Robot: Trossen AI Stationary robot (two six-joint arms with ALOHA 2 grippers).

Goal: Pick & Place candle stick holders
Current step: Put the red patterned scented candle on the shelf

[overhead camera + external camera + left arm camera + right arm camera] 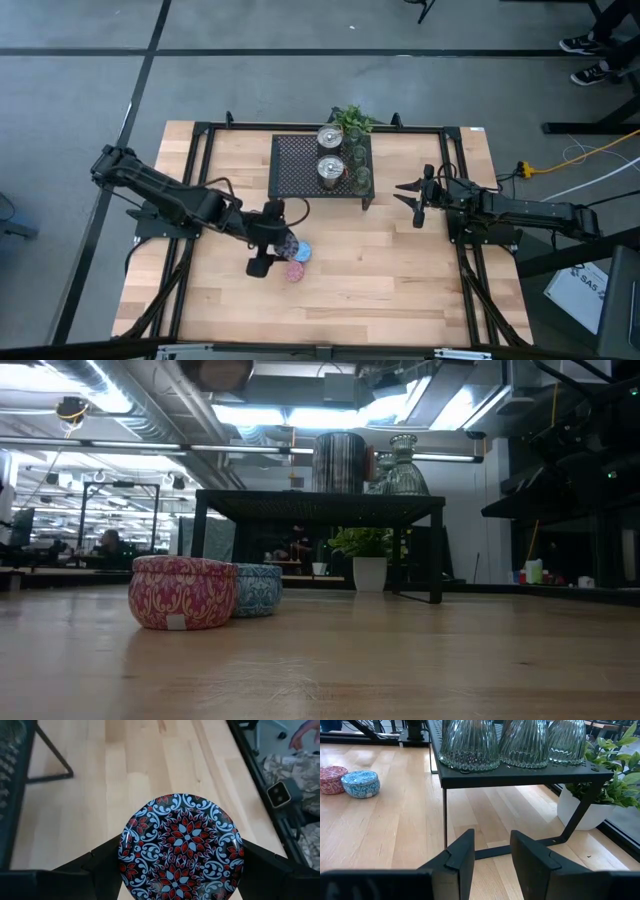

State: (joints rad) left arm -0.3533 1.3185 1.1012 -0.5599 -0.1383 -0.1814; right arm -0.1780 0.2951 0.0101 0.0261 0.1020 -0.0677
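Left gripper (181, 870): fingers spread wide, clamped either side of round patterned tin (181, 847), lid facing wrist camera. Tin held above table (400, 290), just beside blue tin (302, 253) and pink tin (295, 271) at front-centre. Rack (295, 165) lies further back, bearing two silver holders (329, 137) and glass cups (470, 742). Right gripper (492, 852): fingers slightly apart, empty, beside rack's right edge, waiting. Left arm owns placement.

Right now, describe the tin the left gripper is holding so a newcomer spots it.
Start at the black mesh rack, then go toward the table's front to the left gripper. Between its fingers sits a round tin, its lid dark with red-and-white flowers, unlike the pink tin and blue tin beside it.
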